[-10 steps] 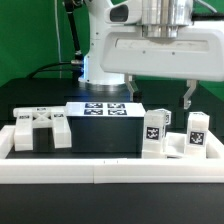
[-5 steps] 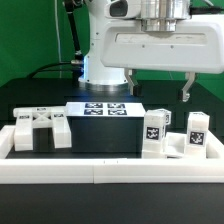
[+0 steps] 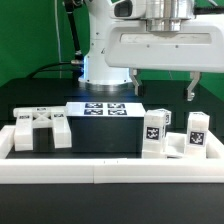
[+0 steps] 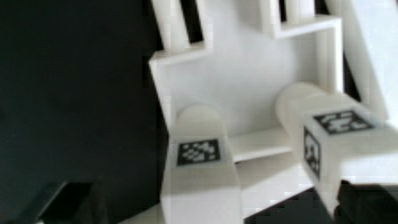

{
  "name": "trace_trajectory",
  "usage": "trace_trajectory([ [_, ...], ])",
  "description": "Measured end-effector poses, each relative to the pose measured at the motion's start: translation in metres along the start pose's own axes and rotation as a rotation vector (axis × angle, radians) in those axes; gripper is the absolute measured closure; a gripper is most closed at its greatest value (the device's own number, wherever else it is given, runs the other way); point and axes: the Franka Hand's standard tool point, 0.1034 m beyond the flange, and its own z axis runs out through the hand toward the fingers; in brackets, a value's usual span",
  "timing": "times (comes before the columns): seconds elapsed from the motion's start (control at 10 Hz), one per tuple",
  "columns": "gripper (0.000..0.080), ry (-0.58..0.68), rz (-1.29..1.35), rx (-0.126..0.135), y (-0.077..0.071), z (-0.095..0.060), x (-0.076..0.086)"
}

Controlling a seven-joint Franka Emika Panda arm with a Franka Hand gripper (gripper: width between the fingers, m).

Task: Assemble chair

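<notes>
The chair parts stand along the front rail. The slotted seat block (image 3: 40,129) is at the exterior view's left. Two tagged legs (image 3: 153,131) (image 3: 196,134) stand upright at the right. My gripper (image 3: 162,90) hangs open and empty above them, with one finger (image 3: 190,90) over the right leg. In the wrist view both legs (image 4: 201,165) (image 4: 334,135) show below me, standing against a flat white slotted plate (image 4: 240,60). I touch none of the parts.
The marker board (image 3: 103,108) lies on a black block at the centre, left of the legs. A long white border rail (image 3: 110,172) runs along the front. The robot's white base (image 3: 100,55) stands at the back.
My gripper has moved slightly to the exterior view's right and a little upward. It stays open. The parts have not moved.
</notes>
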Motion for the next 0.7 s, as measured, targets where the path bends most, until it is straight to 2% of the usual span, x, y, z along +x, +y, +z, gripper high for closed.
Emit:
trace_trajectory([
  [0.2,0.0151,0.020,-0.014,-0.007,0.000,0.016,-0.015],
  [0.3,0.0151,0.028,-0.027,-0.013,0.001,0.024,-0.016],
  [0.5,0.0151,0.031,-0.071,-0.029,0.013,0.038,-0.012],
  [0.7,0.0151,0.030,-0.069,-0.029,0.014,0.038,-0.010],
])
